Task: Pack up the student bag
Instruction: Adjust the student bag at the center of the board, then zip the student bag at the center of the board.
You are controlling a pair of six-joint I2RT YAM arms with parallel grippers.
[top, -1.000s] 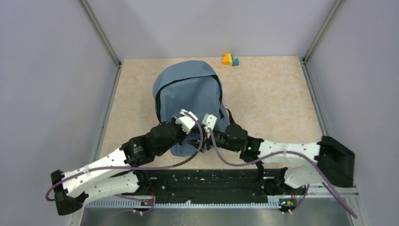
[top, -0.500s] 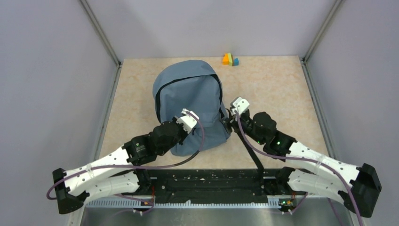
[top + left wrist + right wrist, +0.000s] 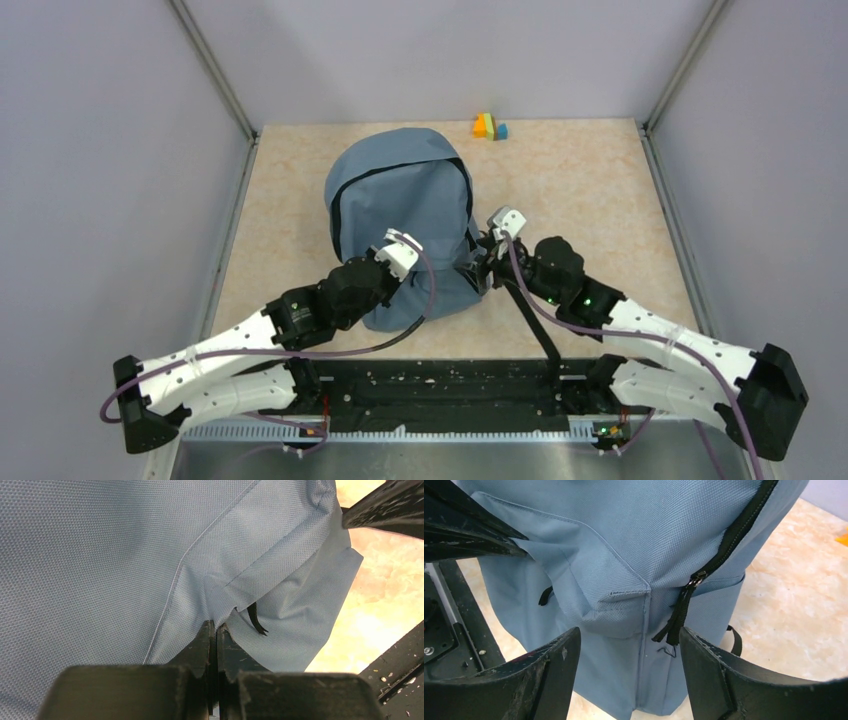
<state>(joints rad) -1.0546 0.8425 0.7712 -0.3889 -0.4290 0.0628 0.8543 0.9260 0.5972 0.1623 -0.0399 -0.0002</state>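
On the beige marbled table [image 3: 590, 200], the student bag [image 3: 400, 200] sits a little left of the middle. It is a grey-blue fabric backpack with its rounded top toward the far side and its bottom toward the arms. A black zipper [image 3: 345, 190] curves around its upper panel.

At the near end of the bag, the left gripper [image 3: 216, 626] has its two black fingers pressed together. A fold of the bag's fabric is pinched between the tips, where a stitched pocket edge meets a seam. The cloth puckers up into the grip. A short black tab [image 3: 255, 620] hangs from under the pocket edge just right of the fingertips.

The right gripper [image 3: 629, 637] is at the bag's near right corner, its fingers spread wide and holding nothing. From its wrist camera, the fingers [image 3: 549, 670] frame the bag's side, and the black zipper pull [image 3: 676, 617] dangles between them, closer to the right-hand finger. Whether either fingertip touches the fabric cannot be told. The zipper track [image 3: 744, 520] runs up and away from the pull. A black strap loop [image 3: 736, 640] shows behind the bag's lower corner.

A small cluster of orange, yellow and blue blocks [image 3: 489, 126] lies at the far edge of the table, well apart from the bag and both arms.
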